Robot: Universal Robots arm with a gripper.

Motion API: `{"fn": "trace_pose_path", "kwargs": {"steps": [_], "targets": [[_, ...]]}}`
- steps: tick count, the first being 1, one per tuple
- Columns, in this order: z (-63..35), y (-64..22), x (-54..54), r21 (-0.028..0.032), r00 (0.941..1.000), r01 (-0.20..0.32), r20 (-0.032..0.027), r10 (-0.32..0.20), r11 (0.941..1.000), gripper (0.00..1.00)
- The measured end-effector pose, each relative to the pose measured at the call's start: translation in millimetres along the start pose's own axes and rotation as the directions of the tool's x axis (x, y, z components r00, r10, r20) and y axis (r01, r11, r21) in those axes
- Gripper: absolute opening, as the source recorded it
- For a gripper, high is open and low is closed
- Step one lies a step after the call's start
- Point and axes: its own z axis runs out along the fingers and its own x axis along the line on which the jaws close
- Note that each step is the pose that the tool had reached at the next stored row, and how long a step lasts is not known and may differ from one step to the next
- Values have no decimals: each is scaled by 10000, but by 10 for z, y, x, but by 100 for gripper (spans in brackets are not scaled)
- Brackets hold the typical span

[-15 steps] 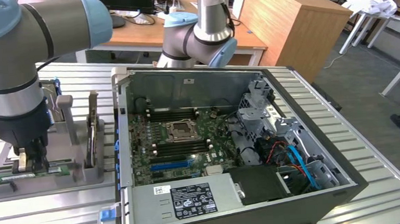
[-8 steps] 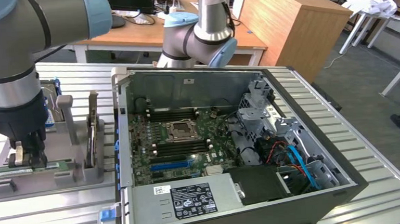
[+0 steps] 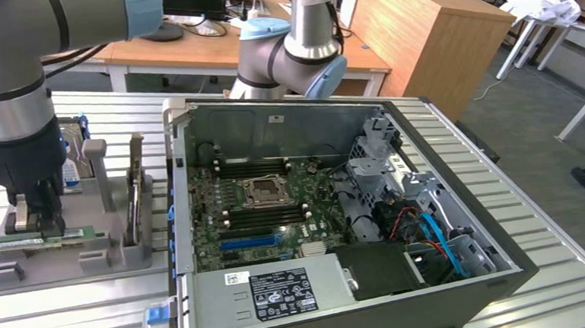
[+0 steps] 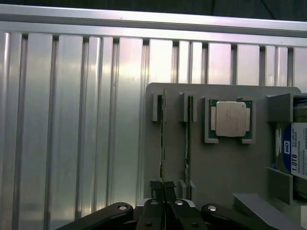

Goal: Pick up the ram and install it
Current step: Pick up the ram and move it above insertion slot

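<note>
Claw point(image 3: 35, 228) jaws are pressed together on the ram point(image 3: 43, 240), which is held edge-up above the gray holder point(image 3: 115, 259) on the counter point(image 3: 78, 314) (beside the open computer case point(image 3: 270, 127)). Pick-up is judged under way; a carry to the computer case is called for.

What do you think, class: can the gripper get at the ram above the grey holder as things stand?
Probably yes: the gripper is shut on the ram above the grey holder, nothing lies between them, and the second green stick stands apart in its own slot.
</note>
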Motion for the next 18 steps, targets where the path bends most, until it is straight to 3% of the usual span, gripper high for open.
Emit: {"fn": "trace_pose_path", "kwargs": {"steps": [18], "targets": [[-453,17,-13,-1,10000,0,0,0,10000,11]]}}
